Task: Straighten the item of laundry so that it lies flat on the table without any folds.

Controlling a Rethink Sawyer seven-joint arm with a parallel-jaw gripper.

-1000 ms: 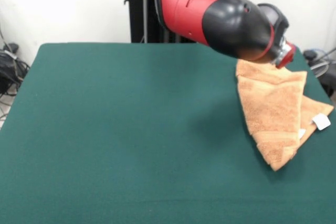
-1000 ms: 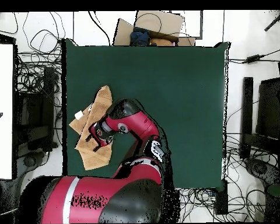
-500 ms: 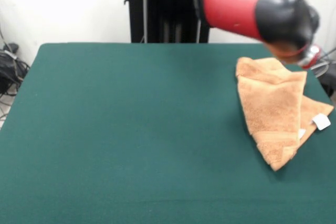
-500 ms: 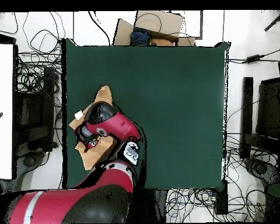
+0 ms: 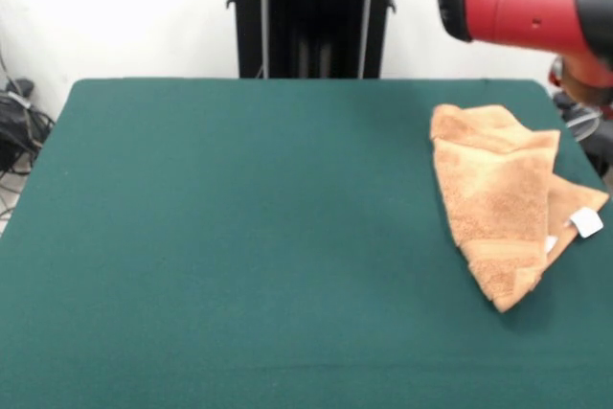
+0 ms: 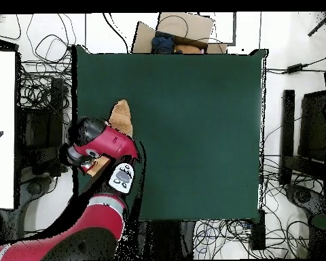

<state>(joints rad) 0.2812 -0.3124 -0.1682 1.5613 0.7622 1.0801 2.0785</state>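
- You have the towel point(image 5: 503, 200) lying folded over on itself near the right edge of the table point(image 5: 239, 237) in the front view, narrowing to a point toward the camera.
- Note the small white tag point(image 5: 586, 222) on the towel's right corner, close to the table edge.
- From overhead, only the towel's tip point(image 6: 121, 115) and a small strip under the arm show; the red arm point(image 6: 104, 146) covers the rest.
- You will find the gripper point(image 6: 86, 162) at the table's left edge in the overhead view, above the towel's covered part. I cannot tell how its fingers are set, but they have hold of nothing.
- No boxes, bins or trays sit on the table; the towel is the only loose thing on it.
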